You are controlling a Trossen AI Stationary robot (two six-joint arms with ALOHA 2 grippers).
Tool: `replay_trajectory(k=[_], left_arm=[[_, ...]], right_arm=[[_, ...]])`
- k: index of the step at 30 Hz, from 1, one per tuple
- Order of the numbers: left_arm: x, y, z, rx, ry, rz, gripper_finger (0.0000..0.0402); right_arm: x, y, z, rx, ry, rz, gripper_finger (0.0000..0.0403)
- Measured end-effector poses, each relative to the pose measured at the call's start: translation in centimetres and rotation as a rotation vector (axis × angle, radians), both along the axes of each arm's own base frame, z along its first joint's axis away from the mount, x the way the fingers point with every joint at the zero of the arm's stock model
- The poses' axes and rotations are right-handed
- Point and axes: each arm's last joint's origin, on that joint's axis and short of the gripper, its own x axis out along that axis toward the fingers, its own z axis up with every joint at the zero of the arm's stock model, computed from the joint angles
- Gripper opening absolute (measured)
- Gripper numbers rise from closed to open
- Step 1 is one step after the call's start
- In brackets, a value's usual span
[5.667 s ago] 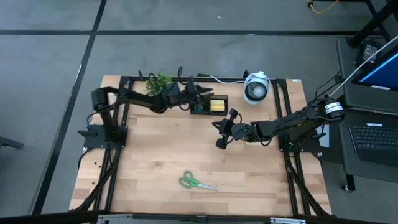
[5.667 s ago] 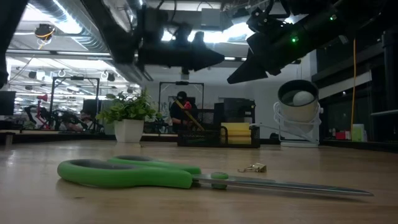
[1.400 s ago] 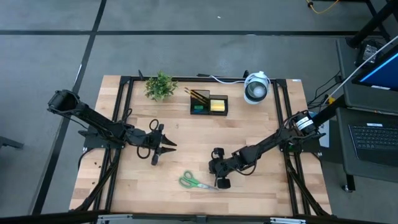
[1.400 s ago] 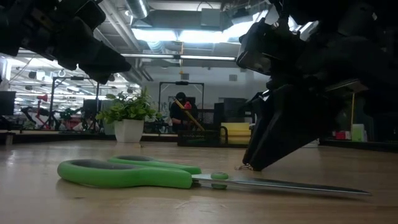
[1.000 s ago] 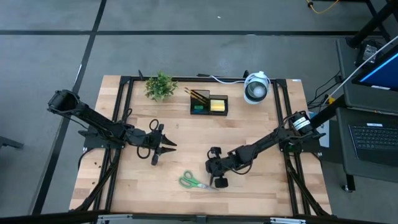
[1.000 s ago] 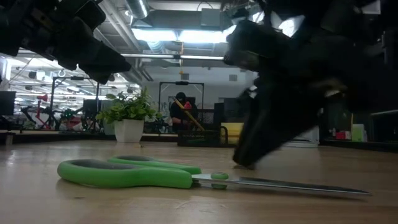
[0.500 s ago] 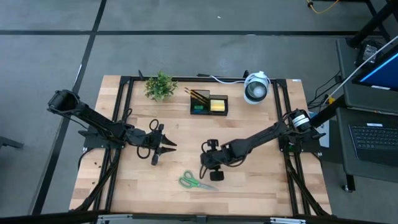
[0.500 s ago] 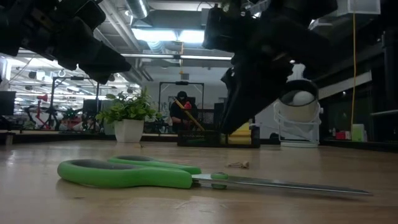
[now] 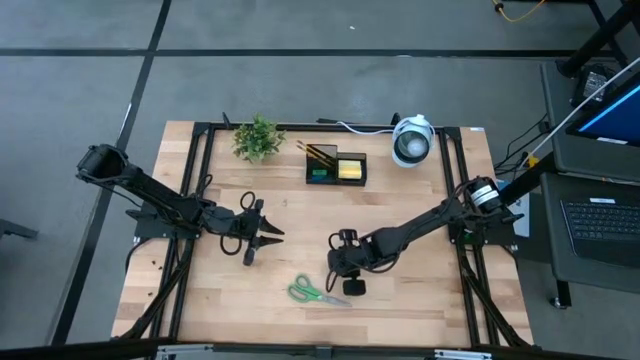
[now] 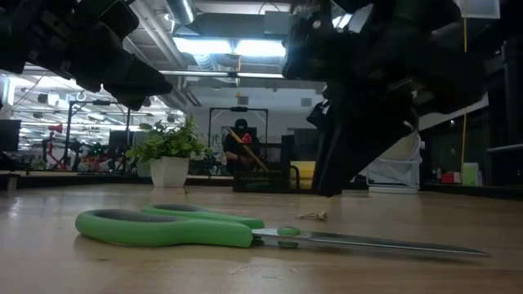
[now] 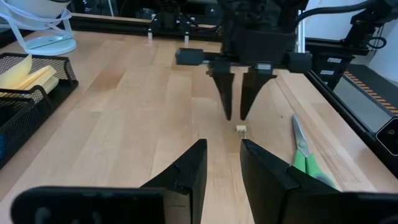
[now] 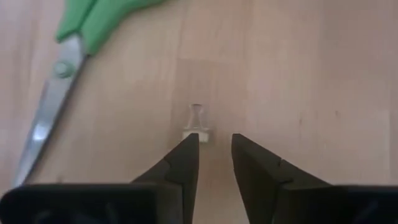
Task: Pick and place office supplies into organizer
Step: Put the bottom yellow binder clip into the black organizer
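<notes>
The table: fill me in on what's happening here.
The right gripper hangs open over a small binder clip lying on the table, beside the green scissors. It holds nothing. The left gripper waits open above the table's left half, also empty. The organizer at the far edge already holds pencils and sticky notes.

No readable text, label, brand, number or sign anywhere. Nothing legible on the table, on the arms, or in the room behind.
</notes>
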Motion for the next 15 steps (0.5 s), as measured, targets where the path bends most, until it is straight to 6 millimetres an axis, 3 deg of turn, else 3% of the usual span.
replay_trajectory(k=[15], left_arm=[[0.01,0.00,0.01,0.000,0.000,0.000,0.0090]], right_arm=[[0.06,0.63,-0.75,0.022,0.002,-0.008,0.0193]])
